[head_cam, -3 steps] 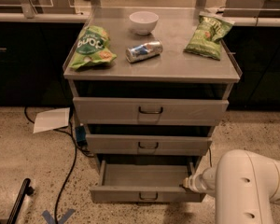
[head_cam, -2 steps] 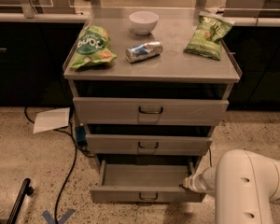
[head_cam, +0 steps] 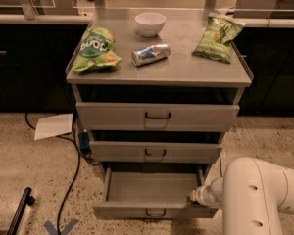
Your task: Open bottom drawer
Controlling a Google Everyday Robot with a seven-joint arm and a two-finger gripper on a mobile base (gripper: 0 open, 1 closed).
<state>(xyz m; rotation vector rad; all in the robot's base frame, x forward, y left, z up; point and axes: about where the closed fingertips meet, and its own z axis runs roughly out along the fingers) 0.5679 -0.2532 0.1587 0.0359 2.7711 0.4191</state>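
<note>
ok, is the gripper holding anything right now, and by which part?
Cannot tell. The gripper is at the right front corner of the open bottom drawer, away from its loop handle; the arm hides any grip.

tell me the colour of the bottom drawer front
Grey, in the camera view; the bottom drawer stands open, hand at its right front corner.

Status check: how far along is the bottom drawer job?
Mostly done: the bottom drawer stands pulled well out past the middle drawer, its inside floor showing. In hand: the gripper sits at the drawer's right front corner. Left: probably only backing the arm away, unless a fuller pull is wanted.
</note>
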